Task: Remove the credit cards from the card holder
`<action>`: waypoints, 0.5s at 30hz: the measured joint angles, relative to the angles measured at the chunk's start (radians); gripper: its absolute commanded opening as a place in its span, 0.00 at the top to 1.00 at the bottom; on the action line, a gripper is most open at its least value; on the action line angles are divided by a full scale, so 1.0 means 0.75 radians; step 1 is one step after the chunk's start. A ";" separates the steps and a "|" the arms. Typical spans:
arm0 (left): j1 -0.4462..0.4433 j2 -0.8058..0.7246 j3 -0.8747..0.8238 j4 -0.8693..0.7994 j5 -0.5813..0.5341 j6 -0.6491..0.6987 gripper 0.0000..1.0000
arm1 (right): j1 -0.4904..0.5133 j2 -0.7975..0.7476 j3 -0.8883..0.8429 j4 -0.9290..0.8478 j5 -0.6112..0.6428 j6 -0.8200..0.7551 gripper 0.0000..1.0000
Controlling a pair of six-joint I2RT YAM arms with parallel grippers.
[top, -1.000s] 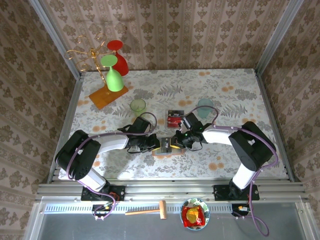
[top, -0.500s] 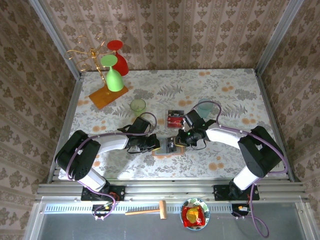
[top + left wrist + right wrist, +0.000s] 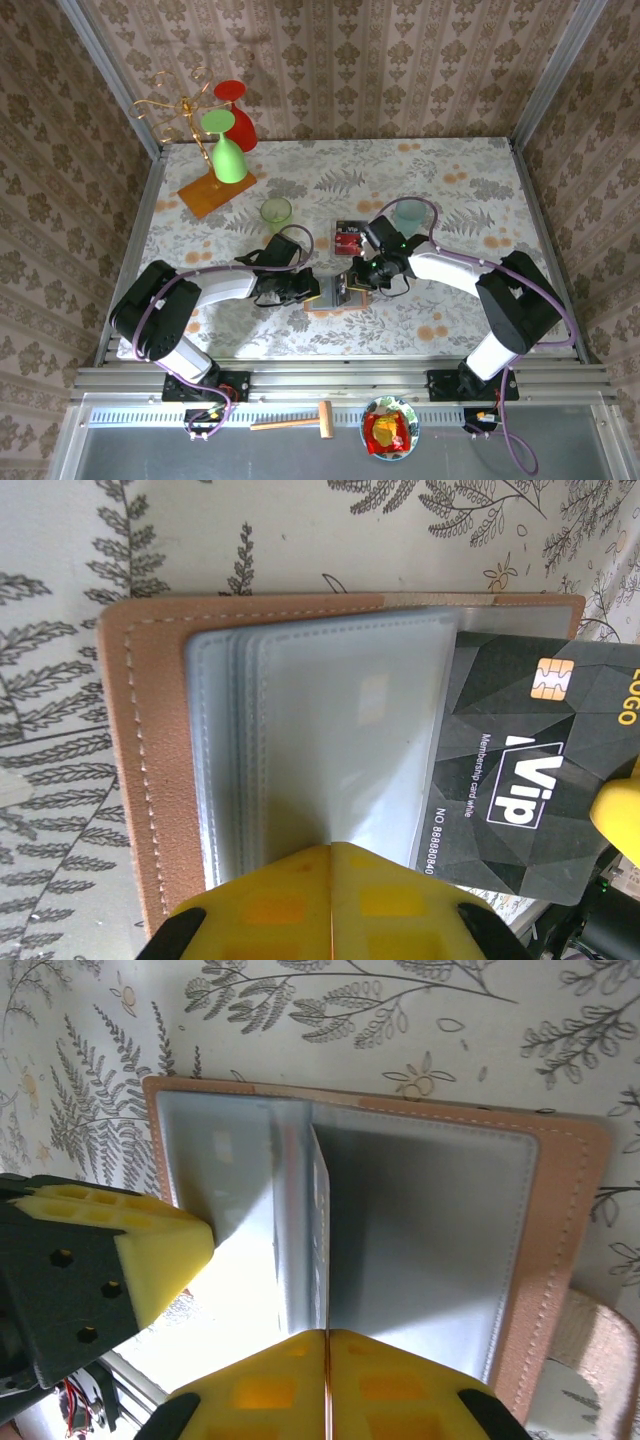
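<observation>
**Black card (image 3: 520, 780) partly out of holder (image 3: 140, 760)**

Pinched edge-on in right claw (image 3: 327, 1345), shut tight on it. Pokes from under grey sleeves (image 3: 340, 730), chip end bare. Overlaps holder, spread open at table's (image 3: 460, 180) near middle between both claws. Held there at sleeve edge by left claw (image 3: 332, 858), likewise shut. Near loose cards (image 3: 351, 238), farther up table.

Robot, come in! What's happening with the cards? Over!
Both shut: left gripper on card holder, right gripper on black card, partly out. Nothing in the way.
</observation>
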 measured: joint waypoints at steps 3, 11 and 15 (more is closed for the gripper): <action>0.000 0.000 0.000 0.001 0.000 0.000 0.91 | 0.014 0.003 0.016 -0.010 0.001 -0.001 0.86; -0.001 0.000 0.000 0.001 0.000 0.000 0.91 | 0.021 0.013 0.020 -0.032 0.007 0.001 0.86; 0.000 0.000 0.000 0.001 0.001 0.000 0.91 | 0.025 0.045 0.026 -0.032 0.009 0.001 0.87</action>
